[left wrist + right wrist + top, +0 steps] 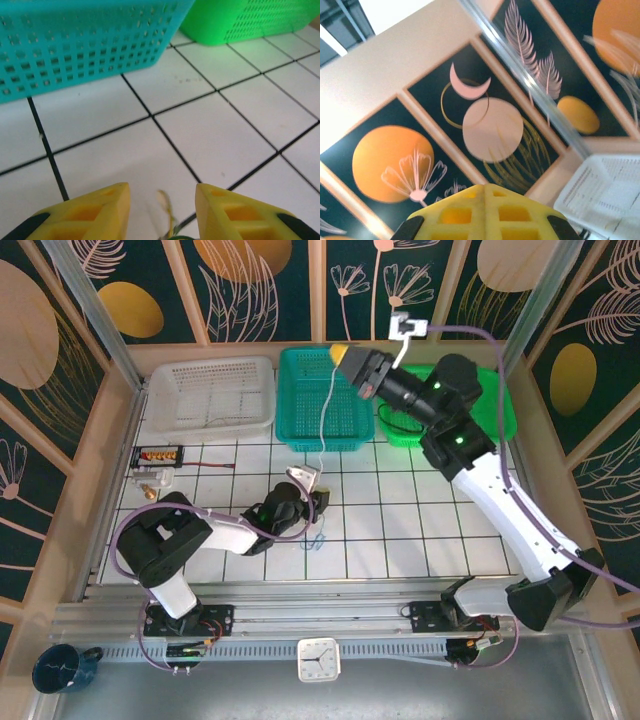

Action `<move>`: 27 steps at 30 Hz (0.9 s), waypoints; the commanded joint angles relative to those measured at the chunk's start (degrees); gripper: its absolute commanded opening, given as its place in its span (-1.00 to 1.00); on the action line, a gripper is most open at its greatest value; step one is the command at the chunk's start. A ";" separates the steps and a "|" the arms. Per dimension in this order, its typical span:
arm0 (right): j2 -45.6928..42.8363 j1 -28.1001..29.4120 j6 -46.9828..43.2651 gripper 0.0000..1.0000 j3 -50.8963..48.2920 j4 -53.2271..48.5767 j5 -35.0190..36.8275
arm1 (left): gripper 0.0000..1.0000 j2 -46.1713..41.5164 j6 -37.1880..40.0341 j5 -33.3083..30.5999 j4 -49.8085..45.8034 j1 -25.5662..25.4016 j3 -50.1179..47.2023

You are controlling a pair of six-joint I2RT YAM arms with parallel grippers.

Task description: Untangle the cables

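My left pincer sits low over the white tiled table, near its middle. In the left wrist view its yellow fingers stand spread. A thin pale strand of the cables shows between them, touching neither. My right pincer is raised at 12 o'clock from the left one, above the teal basket. Its fingers are pressed together, pinching a whitish strand. Seen from the top, that strand hangs toward 6 o'clock across the basket to my left pincer. A green basket lies at 3 o'clock of the teal one and a white basket at 9 o'clock.
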 commanded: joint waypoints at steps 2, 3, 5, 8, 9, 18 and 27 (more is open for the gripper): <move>2.01 -5.40 2.77 -1.00 6.82 4.08 -2.06 | -0.23 0.34 -2.12 1.37 4.22 0.17 -2.70; 2.70 -6.42 3.41 -1.00 8.05 4.43 -2.36 | -0.23 0.30 -2.32 1.39 4.38 0.19 -3.08; 4.48 -8.17 4.76 -1.00 10.98 4.89 -2.95 | -0.23 0.24 -2.74 1.37 4.63 0.18 -3.89; 7.38 -10.14 6.89 -1.00 15.00 5.89 -4.27 | -0.23 0.32 -3.34 1.38 5.17 0.20 -4.77; 8.20 -10.53 7.22 -1.00 16.14 6.12 -4.37 | -0.23 0.28 -3.58 1.37 5.33 0.16 -5.02; 16.48 -13.52 7.59 -1.00 26.85 6.23 -4.15 | -0.09 -0.81 -4.55 1.98 5.92 0.16 -5.84; 22.60 -15.93 7.03 -1.00 27.13 9.67 -3.88 | 0.46 -6.87 -5.98 2.60 3.76 0.17 -5.50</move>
